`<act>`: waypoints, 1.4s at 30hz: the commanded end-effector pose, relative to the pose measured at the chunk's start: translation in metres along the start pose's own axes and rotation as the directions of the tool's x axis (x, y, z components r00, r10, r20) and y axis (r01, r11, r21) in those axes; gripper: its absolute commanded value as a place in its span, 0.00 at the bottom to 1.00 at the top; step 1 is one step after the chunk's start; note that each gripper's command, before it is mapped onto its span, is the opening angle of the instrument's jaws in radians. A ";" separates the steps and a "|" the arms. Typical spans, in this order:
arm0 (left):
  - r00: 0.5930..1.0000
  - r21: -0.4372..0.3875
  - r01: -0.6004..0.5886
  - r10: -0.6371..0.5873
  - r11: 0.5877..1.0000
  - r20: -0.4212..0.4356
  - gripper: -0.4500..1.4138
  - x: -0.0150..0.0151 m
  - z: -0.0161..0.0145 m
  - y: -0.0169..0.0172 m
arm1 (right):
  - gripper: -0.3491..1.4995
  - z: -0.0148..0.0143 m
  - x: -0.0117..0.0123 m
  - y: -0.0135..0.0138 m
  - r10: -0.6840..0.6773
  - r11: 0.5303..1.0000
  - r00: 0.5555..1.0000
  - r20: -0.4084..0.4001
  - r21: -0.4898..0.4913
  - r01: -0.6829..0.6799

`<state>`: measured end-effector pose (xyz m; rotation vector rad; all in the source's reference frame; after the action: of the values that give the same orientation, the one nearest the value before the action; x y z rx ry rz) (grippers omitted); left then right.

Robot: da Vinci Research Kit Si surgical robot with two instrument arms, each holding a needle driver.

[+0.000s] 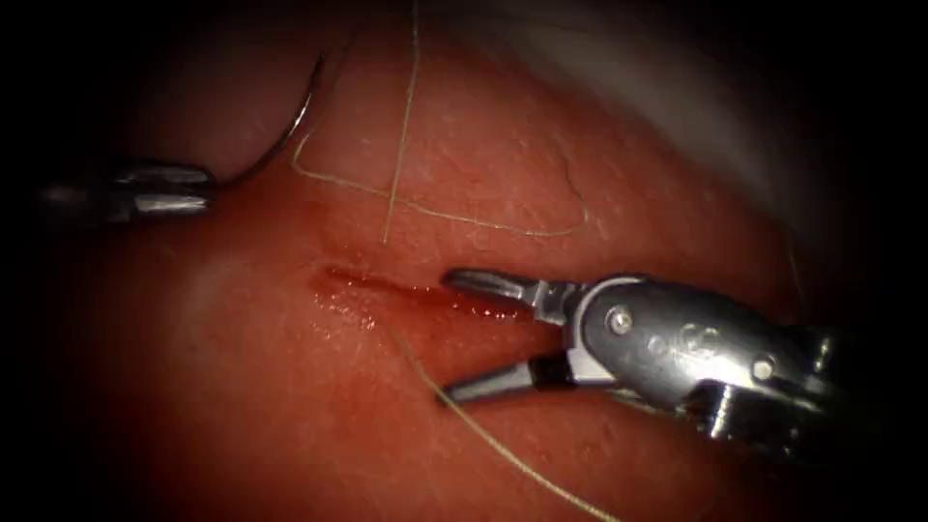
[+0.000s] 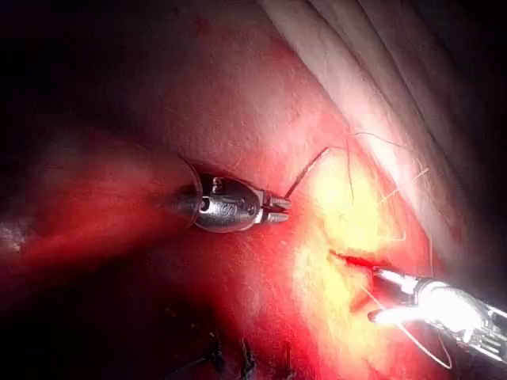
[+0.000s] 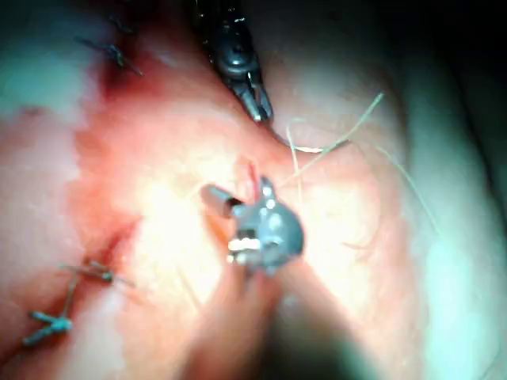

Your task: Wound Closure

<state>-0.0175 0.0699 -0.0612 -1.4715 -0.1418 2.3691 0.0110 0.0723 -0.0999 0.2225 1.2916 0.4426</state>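
Observation:
The cut (image 1: 387,288) is a short slit in the tissue (image 1: 242,387), wet with red fluid (image 1: 343,302). My left tool (image 1: 205,189) is up and to the left of the cut, shut on the curved needle (image 1: 290,130) near one end. The needle arcs upward, out of the tissue. My right tool (image 1: 448,338) is open at the cut's right end and holds nothing; its upper jaw lies along the slit. Thread (image 1: 483,224) loops over the tissue above the cut, and another strand (image 1: 503,449) runs from the cut down to the right past the lower jaw. The left wrist view shows my left tool (image 2: 283,210), the needle (image 2: 305,170) and my right tool (image 2: 375,294).
Pale tissue edge (image 1: 696,106) rises at the upper right. Earlier dark stitches (image 3: 95,273) sit on another part of the tissue in the right wrist view, beyond my right tool (image 3: 238,191) and my left tool (image 3: 257,111).

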 end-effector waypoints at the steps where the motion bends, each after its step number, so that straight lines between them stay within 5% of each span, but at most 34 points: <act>1: 1.000 -0.003 0.003 -0.003 1.000 0.000 0.05 -0.0004 0.0004 0.0003 | 0.67 0.0015 0.0003 -0.0006 0.000 1.000 1.000 -0.003 0.006 0.000; 6: 1.000 -0.003 0.013 -0.013 1.000 0.001 0.05 0.0007 -0.0003 -0.0001 | 0.45 0.0024 0.0004 -0.0007 0.000 1.000 1.000 -0.003 0.002 0.000; 8: 1.000 -0.002 0.016 -0.016 1.000 0.002 0.05 0.0010 -0.0004 -0.0001 | 0.21 0.0022 0.0003 -0.0005 0.000 1.000 1.000 -0.003 0.002 0.000; 9: 1.000 -0.004 0.019 -0.019 1.000 0.001 0.05 0.0013 -0.0005 -0.0001 | 0.00 0.0020 0.0003 -0.0002 0.000 1.000 1.000 -0.003 0.006 0.000; 23: 0.999 0.000 0.032 -0.032 0.999 0.007 0.05 0.0027 -0.0012 -0.0005 | 0.00 0.0010 0.0015 -0.0037 0.008 0.979 0.997 0.072 0.205 -0.022; 30: 0.999 0.005 0.034 -0.034 0.999 0.009 0.05 0.0029 -0.0012 -0.0005 | 0.00 0.0013 0.0017 -0.0038 0.008 0.980 0.997 0.076 0.196 -0.023; 32: 0.999 0.007 0.033 -0.033 0.999 0.009 0.05 0.0028 -0.0011 -0.0005 | 0.47 0.0013 0.0020 -0.0035 0.013 0.989 0.997 0.071 0.145 -0.023; 33: 0.999 0.011 0.032 -0.032 0.999 0.010 0.05 0.0027 -0.0010 -0.0005 | 0.83 0.0013 0.0025 -0.0030 0.024 0.996 0.998 0.065 0.085 -0.030; 37: 0.999 0.021 0.034 -0.034 0.999 0.013 0.06 0.0028 -0.0011 -0.0010 | 0.96 0.0003 0.0038 -0.0015 0.058 0.998 0.997 0.057 0.020 -0.059; 40: 0.997 0.020 0.077 -0.077 0.997 0.010 0.39 0.0031 -0.0012 -0.0013 | 0.98 -0.0007 0.0040 -0.0009 0.056 0.998 0.997 0.058 0.004 -0.056; 42: 0.963 0.038 0.271 -0.271 0.962 0.003 0.62 0.0044 -0.0016 -0.0022 | 0.99 -0.0021 0.0041 0.0001 0.054 0.998 0.997 0.058 -0.013 -0.053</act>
<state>-0.0169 0.0743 -0.0665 -1.3106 -0.2775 2.1138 0.0094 0.0737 -0.1045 0.2618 1.2265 0.4873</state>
